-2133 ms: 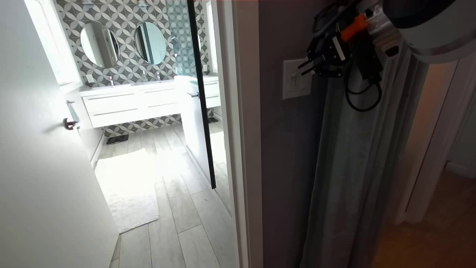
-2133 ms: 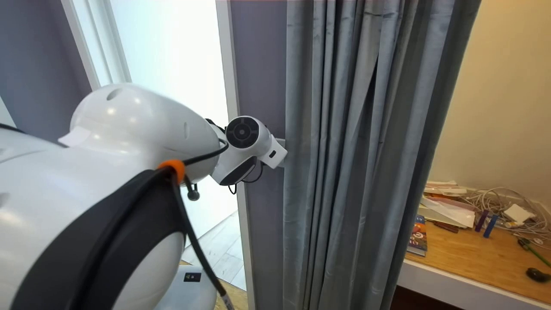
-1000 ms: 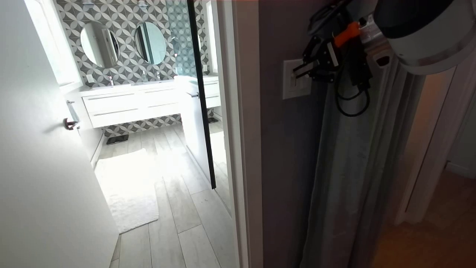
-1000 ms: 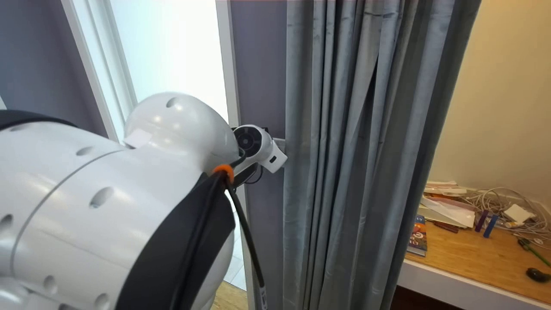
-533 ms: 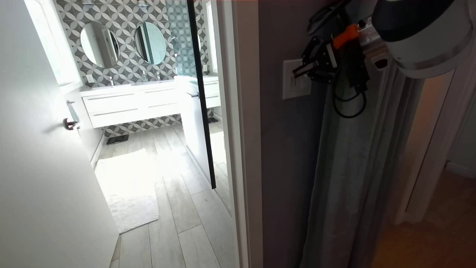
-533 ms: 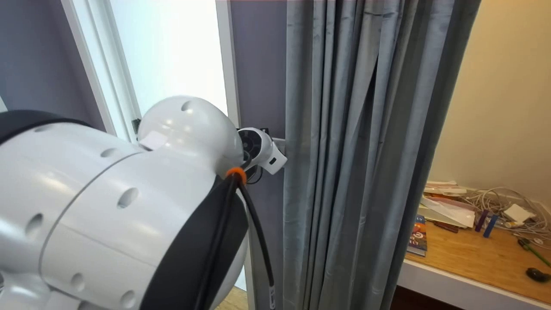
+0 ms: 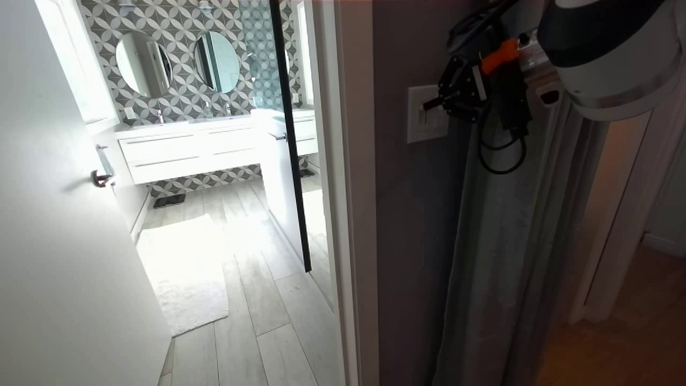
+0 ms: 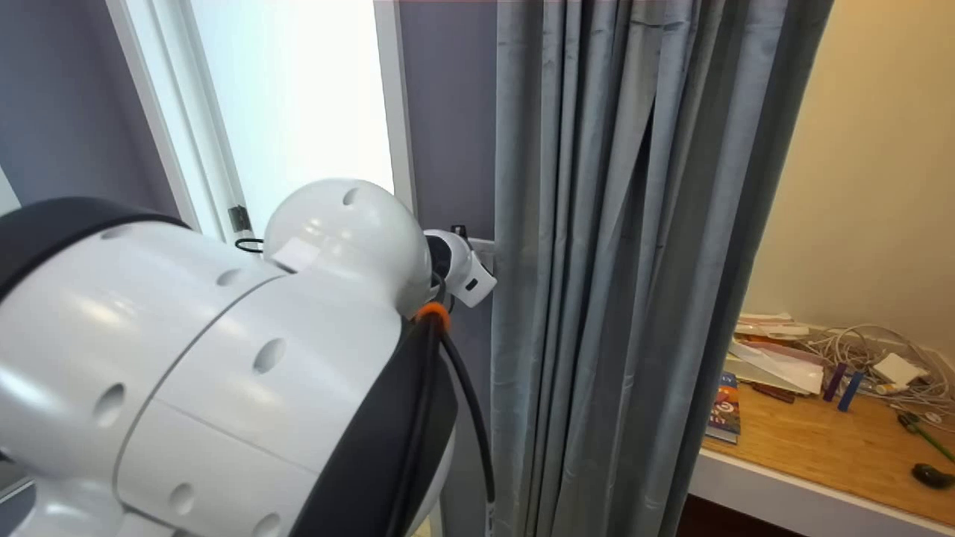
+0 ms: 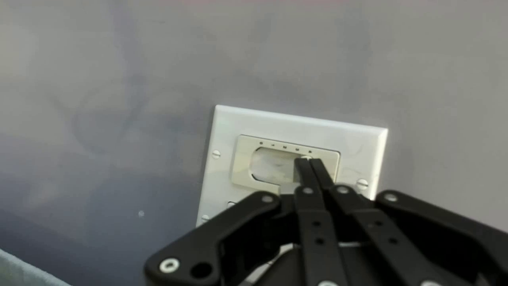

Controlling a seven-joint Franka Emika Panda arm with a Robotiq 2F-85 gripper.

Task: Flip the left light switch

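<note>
On the white wall plate [image 9: 301, 124] sits the left light switch [image 9: 274, 165], partly hidden by my Robotiq gripper [image 9: 309, 161]; I have its fingers clenched together at one end, and cannot tell whether they touch.

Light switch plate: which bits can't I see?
Wrist view: the gripper hides part of the left switch, much of the lower wall plate, and whether it touches the switch.
Wrist view: the marks along that switch are too small to read.
In an exterior view: the arm leaves only a sliver of the plate showing.
</note>
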